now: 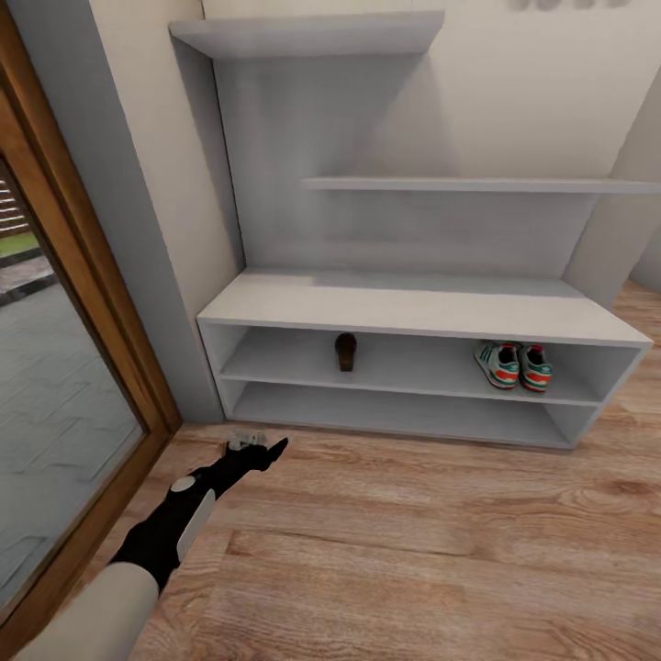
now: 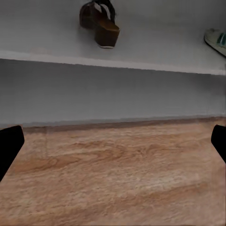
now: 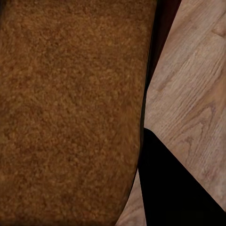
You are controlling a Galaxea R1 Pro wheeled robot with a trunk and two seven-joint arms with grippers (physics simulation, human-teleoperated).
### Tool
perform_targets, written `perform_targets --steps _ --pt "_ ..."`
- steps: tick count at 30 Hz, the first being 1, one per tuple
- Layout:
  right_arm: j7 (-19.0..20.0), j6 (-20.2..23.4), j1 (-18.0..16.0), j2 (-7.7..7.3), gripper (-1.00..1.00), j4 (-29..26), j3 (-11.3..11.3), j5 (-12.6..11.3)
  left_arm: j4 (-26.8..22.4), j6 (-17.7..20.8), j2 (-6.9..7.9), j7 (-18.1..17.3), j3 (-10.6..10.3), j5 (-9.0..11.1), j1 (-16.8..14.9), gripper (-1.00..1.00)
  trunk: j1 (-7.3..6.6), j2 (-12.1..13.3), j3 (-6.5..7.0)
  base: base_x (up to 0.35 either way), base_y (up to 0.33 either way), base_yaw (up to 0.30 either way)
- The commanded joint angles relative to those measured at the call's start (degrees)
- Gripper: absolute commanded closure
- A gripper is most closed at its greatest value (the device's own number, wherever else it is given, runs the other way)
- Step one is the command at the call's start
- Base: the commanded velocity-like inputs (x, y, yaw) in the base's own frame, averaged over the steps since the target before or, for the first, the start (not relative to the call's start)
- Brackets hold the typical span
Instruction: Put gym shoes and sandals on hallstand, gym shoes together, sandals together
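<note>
The hallstand (image 1: pixel 404 312) fills the middle and upper part of the head view, standing against the wall on the wood floor (image 1: pixel 441 551). On its upper open shelf one sandal (image 1: pixel 345 351) stands left of centre, and the two gym shoes (image 1: pixel 514 365) sit side by side at the right end, touching or nearly so. A glass door with a wooden frame (image 1: pixel 92 303) runs down the left edge.

The left arm reaches in from the lower left of the head view, its gripper (image 1: pixel 262 450) low over the floor just in front of the hallstand's bottom left corner. In the left wrist view the two dark fingertips (image 2: pixel 9 146) sit at opposite edges of the frame with bare floor (image 2: pixel 117 169) between them, so the left gripper is spread wide and holds nothing. Beyond them that view shows the shelf edge, the sandal (image 2: pixel 100 21) at the upper middle, and the toe of a gym shoe (image 2: pixel 216 40) at the upper right.

In the right wrist view a tan-brown, grainy surface, seemingly the insole of the second sandal (image 3: pixel 70 108), lies very close to the camera at the left, with floor (image 3: pixel 188 94) at the right and one dark finger (image 3: pixel 174 188) at the lower right. The right gripper appears to be holding it.
</note>
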Motion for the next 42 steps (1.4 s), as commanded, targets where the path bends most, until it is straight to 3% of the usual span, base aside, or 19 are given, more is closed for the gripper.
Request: perform_targets --steps 1,6,7,8,9,11,13,15,16,18,19,20,25,31,42 --pt "-0.53 0.2 -0.03 0.04 1.0 -0.06 0.03 -0.78 1.22 -2.27 0.14 -4.87 -0.15 0.42 0.14 -1.0 -0.01 -0.02 -0.05 0.0 0.0 0.0" --pt "-0.38 0.17 -0.03 0.34 1.0 0.0 0.75 -0.78 3.95 -8.53 0.38 -28.31 -0.07 0.36 0.41 -1.0 -0.01 -0.02 -0.05 0.0 0.0 0.0" --pt "-0.25 0.14 -0.03 0.5 1.0 0.06 2.17 -0.84 4.13 -9.83 0.36 -32.41 -0.1 0.31 0.43 -1.0 -0.01 -0.02 -0.05 0.0 0.0 0.0" --pt "-0.12 0.1 -0.03 1.32 1.0 0.08 4.95 -1.03 4.23 -10.54 0.35 -34.66 -0.11 0.26 0.43 -1.0 -0.01 -0.02 -0.05 0.0 0.0 0.0" --pt "-0.1 0.08 -0.03 1.94 1.0 0.09 6.34 -1.09 4.26 -10.69 0.35 -35.13 -0.11 0.24 0.44 -1.0 -0.01 -0.02 -0.05 0.0 0.0 0.0" --pt "-0.05 0.05 -0.03 5.49 1.0 0.1 14.18 -1.25 4.35 -11.06 0.34 -36.29 -0.11 0.16 0.44 -1.0 -0.01 -0.02 -0.05 0.0 0.0 0.0" --pt "-0.11 0.04 -0.03 10.58 1.0 0.24 25.84 -1.34 4.39 -11.19 0.36 -36.82 -0.12 0.09 0.44 -1.0 -0.01 -0.02 -0.05 0.0 0.0 0.0" --pt "-0.14 0.0 -0.03 14.12 1.0 0.29 35.08 -1.36 4.4 -11.24 0.38 -37.05 -0.12 0.05 0.44 -1.0 -0.01 -0.02 -0.05 0.0 0.0 0.0" --pt "-0.15 -0.02 -0.03 15.4 1.0 0.32 38.31 -1.39 4.4 -11.26 0.36 -37.1 -0.12 0.03 0.44 -1.0 -0.01 -0.02 -0.05 0.0 0.0 0.0" --pt "-0.18 -0.05 -0.03 17.89 1.0 0.35 42.08 -1.44 4.41 -11.27 0.38 -37.19 -0.12 -0.02 0.44 -1.0 -0.01 -0.02 -0.05 0.0 0.0 0.0" --pt "-0.17 -0.05 -0.03 19.43 1.0 0.36 43.04 -1.46 4.41 -11.29 0.38 -37.25 -0.12 -0.04 0.44 -1.0 -0.01 -0.02 -0.05 0.0 0.0 0.0" --pt "-0.19 0.03 -0.03 22.07 1.0 0.39 43.86 -1.42 4.41 -11.3 0.39 -37.73 -0.13 -0.07 0.44 -1.0 -0.01 -0.02 -0.05 0.0 0.0 0.0" --pt "-0.26 0.29 -0.03 26.68 1.0 0.76 44.74 -1.17 4.41 -11.28 0.35 -40.0 -0.17 -0.09 0.44 -1.0 -0.01 -0.02 -0.05 0.0 0.0 0.0" --pt "-0.55 0.5 -0.74 28.2 1.0 4.58 44.99 -1.04 4.41 -11.28 0.35 -40.51 -0.23 -0.09 0.44 -1.0 -0.01 -0.02 -0.05 0.0 0.0 0.0" --pt "-0.49 -0.3 -0.91 28.26 1.0 6.1 45.08 -0.79 4.36 -11.2 0.02 -40.39 -0.38 -0.09 0.44 -1.0 -0.01 -0.02 -0.05 0.0 0.0 0.0"
